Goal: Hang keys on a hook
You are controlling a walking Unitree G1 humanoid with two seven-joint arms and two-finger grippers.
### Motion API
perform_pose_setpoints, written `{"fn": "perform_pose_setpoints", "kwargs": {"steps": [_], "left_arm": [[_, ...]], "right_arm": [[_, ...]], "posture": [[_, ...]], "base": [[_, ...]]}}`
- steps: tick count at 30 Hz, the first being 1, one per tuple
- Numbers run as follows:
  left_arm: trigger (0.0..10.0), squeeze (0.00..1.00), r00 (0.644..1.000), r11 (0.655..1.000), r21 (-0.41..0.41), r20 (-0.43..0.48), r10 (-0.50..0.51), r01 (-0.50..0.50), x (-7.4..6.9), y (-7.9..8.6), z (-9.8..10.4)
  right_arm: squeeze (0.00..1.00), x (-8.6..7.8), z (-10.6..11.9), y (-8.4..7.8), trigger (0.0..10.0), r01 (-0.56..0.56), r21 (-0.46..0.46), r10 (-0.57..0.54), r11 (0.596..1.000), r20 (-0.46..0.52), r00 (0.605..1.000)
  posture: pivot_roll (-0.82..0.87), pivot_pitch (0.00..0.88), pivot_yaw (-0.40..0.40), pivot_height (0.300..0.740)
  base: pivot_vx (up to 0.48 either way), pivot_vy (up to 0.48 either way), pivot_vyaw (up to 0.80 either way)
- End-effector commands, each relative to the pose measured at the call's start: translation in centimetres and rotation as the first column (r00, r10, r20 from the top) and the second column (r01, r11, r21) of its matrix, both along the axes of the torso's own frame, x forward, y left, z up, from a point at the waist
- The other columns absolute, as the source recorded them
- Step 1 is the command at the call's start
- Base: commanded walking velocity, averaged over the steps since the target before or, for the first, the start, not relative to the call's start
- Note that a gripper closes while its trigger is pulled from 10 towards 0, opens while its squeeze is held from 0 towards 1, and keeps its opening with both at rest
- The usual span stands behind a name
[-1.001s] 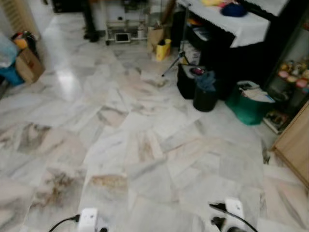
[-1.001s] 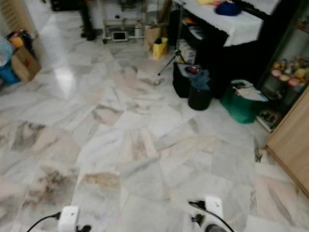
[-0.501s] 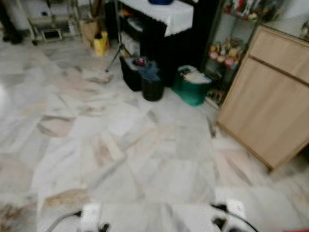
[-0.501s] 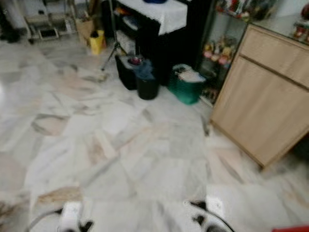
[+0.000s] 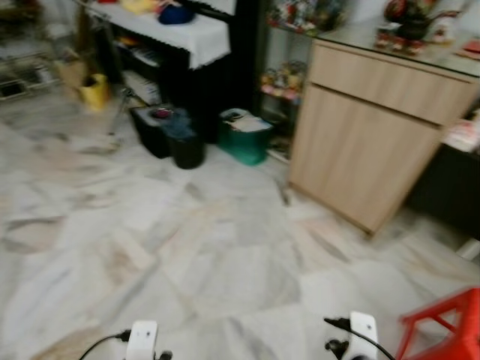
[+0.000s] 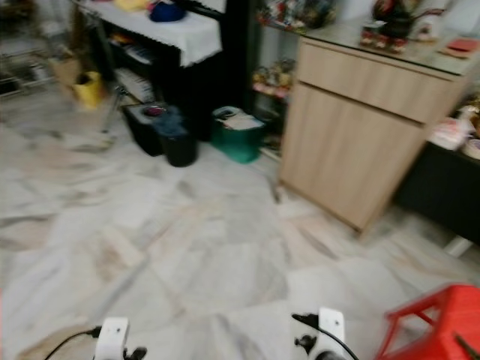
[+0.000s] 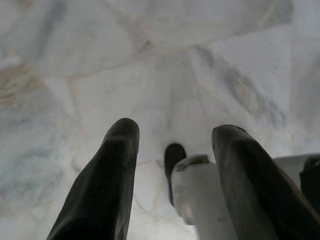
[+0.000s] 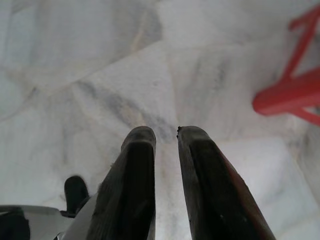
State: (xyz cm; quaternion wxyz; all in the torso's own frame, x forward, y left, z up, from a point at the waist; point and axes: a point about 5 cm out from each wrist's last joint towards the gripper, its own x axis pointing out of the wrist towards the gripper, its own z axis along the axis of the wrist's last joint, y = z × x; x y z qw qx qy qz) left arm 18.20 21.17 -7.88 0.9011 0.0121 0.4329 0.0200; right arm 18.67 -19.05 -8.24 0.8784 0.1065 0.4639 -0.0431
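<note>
Closest to us, at the bottom edge of the head views, both arms hang low and idle, because we are only walking and looking around. Our left gripper [image 7: 172, 150] points down at the marble floor [image 5: 187, 247] with its two black fingers spread wide and nothing between them. Our right gripper [image 8: 165, 150] also points at the floor, with its fingers drawn close so that only a narrow gap stays, and it is empty too. Just beside our right side stands a red stool [image 5: 442, 322], which we also see from the right wrist.

Farther ahead on the right is a wooden cabinet [image 5: 367, 142] with small ornaments on top. To its left, on the floor, a green basket [image 5: 244, 139] and a black bin [image 5: 184, 146] sit near each other, probably put there to keep the walkway free. Behind them is a dark table with a white cloth [image 5: 176, 34].

We cannot see the keys or any hook, so we judge the task is at its searching stage.
</note>
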Motion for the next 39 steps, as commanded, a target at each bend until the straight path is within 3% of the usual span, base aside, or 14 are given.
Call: {"fn": "perform_pose_setpoints", "kwargs": {"steps": [1, 12, 26, 39], "left_arm": [[10.0, 0.0, 1.0, 1.0, 0.002, 0.009, 0.001, -0.001, 0.21, 0.14, 0.14], [10.0, 0.0, 1.0, 1.0, 0.011, 0.007, -0.002, 0.002, 0.11, 0.32, 0.13], [10.0, 0.0, 1.0, 1.0, 0.012, 0.015, -0.009, 0.009, 0.31, 0.12, 0.2], [10.0, 0.0, 1.0, 1.0, 0.019, 0.017, -0.023, 0.022, 0.34, 0.24, 0.26]], "right_arm": [[0.0, 0.04, 0.05, -0.29, 10.0, 0.018, -0.003, -0.018, 1.0, 0.0, 1.0], [0.0, 0.04, 0.04, -0.22, 10.0, 0.025, -0.002, -0.025, 1.0, 0.002, 1.0], [0.0, 0.23, 0.14, -0.27, 10.0, 0.047, -0.005, -0.047, 0.999, 0.016, 0.999], [0.0, 0.4, 0.26, -0.34, 10.0, 0.076, -0.009, -0.075, 0.997, 0.037, 0.996]], "posture": [[0.09, 0.0, -0.062, 0.721], [0.09, 0.0, -0.061, 0.721], [0.09, 0.0, -0.06, 0.721], [0.09, 0.0, -0.049, 0.721]], "base": [[0.0, -0.277, -0.73], [0.0, 0.0, -0.73], [0.0, -0.205, -0.72], [0.0, -0.313, 0.0]]}}
